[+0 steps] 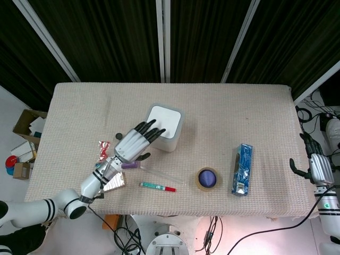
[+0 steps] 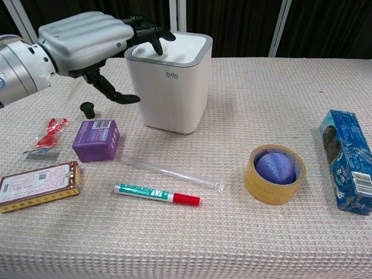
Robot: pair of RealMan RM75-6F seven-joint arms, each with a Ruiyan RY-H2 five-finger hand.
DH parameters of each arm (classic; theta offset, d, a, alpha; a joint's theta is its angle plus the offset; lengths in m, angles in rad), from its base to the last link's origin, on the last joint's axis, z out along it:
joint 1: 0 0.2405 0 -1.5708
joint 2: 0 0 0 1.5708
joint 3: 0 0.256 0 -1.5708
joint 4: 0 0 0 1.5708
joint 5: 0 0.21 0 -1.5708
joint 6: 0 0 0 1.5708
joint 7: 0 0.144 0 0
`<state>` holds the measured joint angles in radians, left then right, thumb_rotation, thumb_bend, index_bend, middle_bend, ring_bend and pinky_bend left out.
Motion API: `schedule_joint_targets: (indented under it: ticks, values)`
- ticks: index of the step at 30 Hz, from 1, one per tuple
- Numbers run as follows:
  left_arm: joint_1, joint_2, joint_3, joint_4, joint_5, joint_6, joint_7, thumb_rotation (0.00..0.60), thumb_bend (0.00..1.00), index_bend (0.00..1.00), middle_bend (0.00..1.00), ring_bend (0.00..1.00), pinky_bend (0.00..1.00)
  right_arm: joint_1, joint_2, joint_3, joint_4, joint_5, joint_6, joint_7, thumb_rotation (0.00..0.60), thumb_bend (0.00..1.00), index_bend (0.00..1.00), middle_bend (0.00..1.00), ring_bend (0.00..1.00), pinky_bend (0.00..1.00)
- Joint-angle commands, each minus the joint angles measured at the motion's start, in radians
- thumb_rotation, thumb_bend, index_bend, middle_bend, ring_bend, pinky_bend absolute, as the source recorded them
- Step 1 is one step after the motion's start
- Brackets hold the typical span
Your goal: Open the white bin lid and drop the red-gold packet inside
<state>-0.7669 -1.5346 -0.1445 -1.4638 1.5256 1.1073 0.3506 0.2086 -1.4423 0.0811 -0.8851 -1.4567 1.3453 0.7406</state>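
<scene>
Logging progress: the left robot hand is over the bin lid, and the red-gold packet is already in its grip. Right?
Not quite. The left robot hand is over the bin lid, but the packet lies on the table, ungripped, as the chest view shows.

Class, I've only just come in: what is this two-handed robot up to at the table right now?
The left hand reaches over the white square bin, its dark fingers at the near-left edge of the closed white lid. It holds nothing. The flat red-gold packet lies untouched on the cloth-covered table, beside a purple box. The right hand hangs idle off the table's right edge.
</scene>
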Motion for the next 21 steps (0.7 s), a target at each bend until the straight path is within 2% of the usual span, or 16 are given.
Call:
schedule_joint_targets:
  ticks: [1,5,8,11,15,18,21]
  values:
    - [0.029,0.033,-0.015,-0.045,0.029,0.085,0.024,0.526,0.22,0.09,0.20,0.05,0.21,-0.005,-0.003,-0.001,0.005,-0.002,0.004,0.003,0.600,0.39,0.00,0.00,0.00,0.00]
    - [0.100,0.100,0.004,-0.126,0.036,0.177,0.080,0.529,0.21,0.07,0.10,0.05,0.22,-0.021,-0.011,-0.014,0.019,-0.012,0.016,0.000,0.600,0.39,0.00,0.00,0.00,0.00]
    - [0.176,0.148,0.045,-0.179,0.033,0.244,0.084,0.522,0.21,0.07,0.09,0.05,0.22,-0.038,-0.018,-0.027,0.035,-0.022,0.031,-0.008,0.600,0.39,0.00,0.00,0.00,0.00]
    - [0.247,0.175,0.109,-0.188,0.055,0.297,0.029,0.511,0.20,0.07,0.09,0.06,0.22,-0.051,-0.024,-0.032,0.050,-0.027,0.045,-0.010,0.600,0.39,0.00,0.00,0.00,0.00]
    - [0.333,0.149,0.205,-0.090,0.087,0.334,-0.089,0.516,0.20,0.08,0.10,0.08,0.23,-0.055,-0.040,-0.031,0.093,-0.019,0.030,-0.030,0.600,0.39,0.00,0.00,0.00,0.00]
    - [0.366,0.117,0.257,-0.007,0.101,0.313,-0.161,0.510,0.19,0.08,0.10,0.08,0.23,-0.054,-0.054,-0.033,0.123,-0.023,0.028,-0.064,0.600,0.39,0.00,0.00,0.00,0.00]
    - [0.392,0.079,0.287,0.044,0.108,0.297,-0.196,0.484,0.16,0.08,0.10,0.08,0.23,-0.054,-0.070,-0.034,0.148,-0.026,0.030,-0.107,0.600,0.40,0.00,0.00,0.00,0.00]
